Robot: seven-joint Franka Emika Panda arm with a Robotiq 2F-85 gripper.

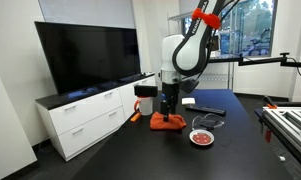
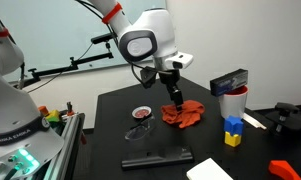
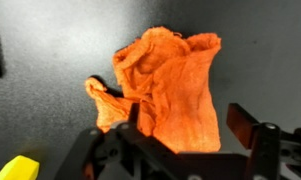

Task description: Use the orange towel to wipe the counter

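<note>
While claw (image 2: pixel 173 101) touches towel (image 2: pixel 187 115), dish (image 2: pixel 134 113) holds something red.

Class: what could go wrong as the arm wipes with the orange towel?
The orange towel is bunched up, so it may slip from the fingers or wipe only a narrow strip. The small dish sits near the towel on the table; a sweep that way could knock it.

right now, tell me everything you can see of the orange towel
The orange towel is a crumpled, coarse-woven cloth, bunched into folds with one corner peaking up. It lies on the dark counter near a small round dish. The end effector is low over it, jaws spread to either side; whether they touch it is unclear.
</note>
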